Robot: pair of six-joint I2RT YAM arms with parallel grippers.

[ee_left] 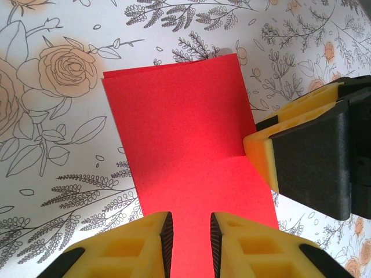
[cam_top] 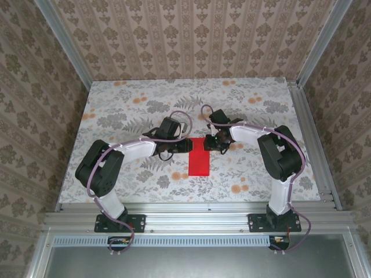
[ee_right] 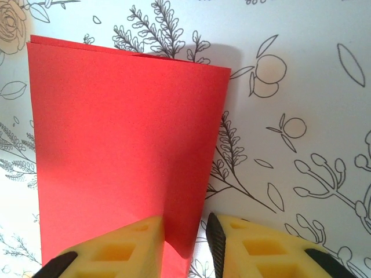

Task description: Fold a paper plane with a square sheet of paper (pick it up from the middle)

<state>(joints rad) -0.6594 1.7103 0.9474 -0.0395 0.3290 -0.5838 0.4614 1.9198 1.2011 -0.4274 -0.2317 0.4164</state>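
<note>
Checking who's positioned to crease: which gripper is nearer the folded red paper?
Right gripper, narrowly: the left gripper's fingers sit higher over the folded red paper, red filling their gap. The right gripper straddles the paper's side edge, one finger over table.

text: none legible | labels: none | numbers: none | signs: none

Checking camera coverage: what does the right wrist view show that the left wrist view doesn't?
Right wrist: the right gripper straddles a side edge of the square sheet of paper, one finger over the table. Left wrist: the left gripper has red paper across its gap, and a right gripper finger sits at the sheet's edge. Both: the sheet folded flat, layers offset at the far edge.
</note>
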